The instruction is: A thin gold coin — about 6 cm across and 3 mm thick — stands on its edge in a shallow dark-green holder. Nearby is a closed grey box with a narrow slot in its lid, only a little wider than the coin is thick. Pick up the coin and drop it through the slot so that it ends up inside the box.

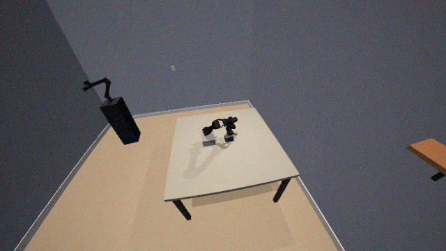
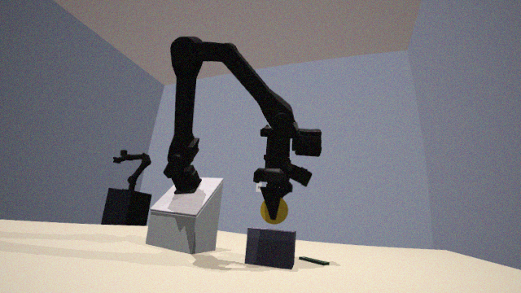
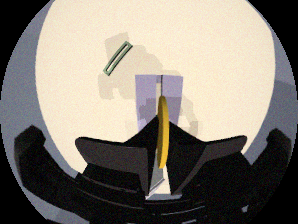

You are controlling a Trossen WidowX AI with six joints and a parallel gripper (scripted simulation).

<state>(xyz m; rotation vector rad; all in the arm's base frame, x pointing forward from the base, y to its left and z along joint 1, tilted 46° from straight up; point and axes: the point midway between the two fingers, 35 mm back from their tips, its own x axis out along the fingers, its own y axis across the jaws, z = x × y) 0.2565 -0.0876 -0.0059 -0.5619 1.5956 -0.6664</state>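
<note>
My gripper [image 2: 273, 218] [image 3: 159, 120] is shut on the gold coin [image 2: 283, 211] [image 3: 163, 146], which is upright on its edge between the fingertips, its lower rim free. The coin hangs a little above the grey box [image 1: 228, 139] [image 2: 270, 249] [image 3: 173, 86], not touching it in the exterior view. In the wrist view the coin covers part of the lid and runs nearly in line with the narrow dark slot; the slot's near part is hidden by coin and fingers. The dark-green holder [image 2: 313, 260] [image 3: 106, 73] lies empty on the table beside the box.
The arm's base is on a pale sloped block [image 1: 209, 143] [image 2: 171, 229] left of the box on the table [image 1: 237, 167]. A second arm [image 1: 107, 87] [image 2: 140, 160] stands on a black pedestal [image 1: 120, 122] [image 2: 126, 207], away from the table.
</note>
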